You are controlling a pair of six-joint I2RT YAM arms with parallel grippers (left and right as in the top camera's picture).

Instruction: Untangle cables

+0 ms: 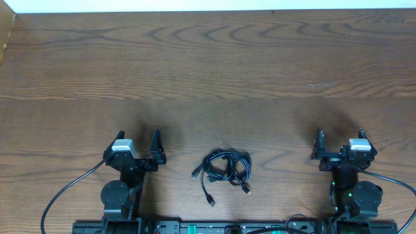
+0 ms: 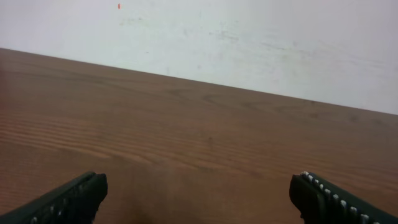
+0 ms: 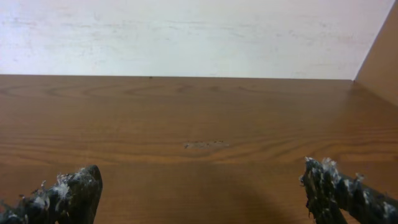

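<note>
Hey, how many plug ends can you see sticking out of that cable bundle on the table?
3. One plug end pokes out to the left of the cables, a second trails toward the robot's side, and a third sits at the lower right. Others may be hidden in the tangle.

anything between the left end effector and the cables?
Nothing. The overhead view shows only bare wooden table between the left end effector and the bunched cables. The wrist views don't show that stretch.
</note>
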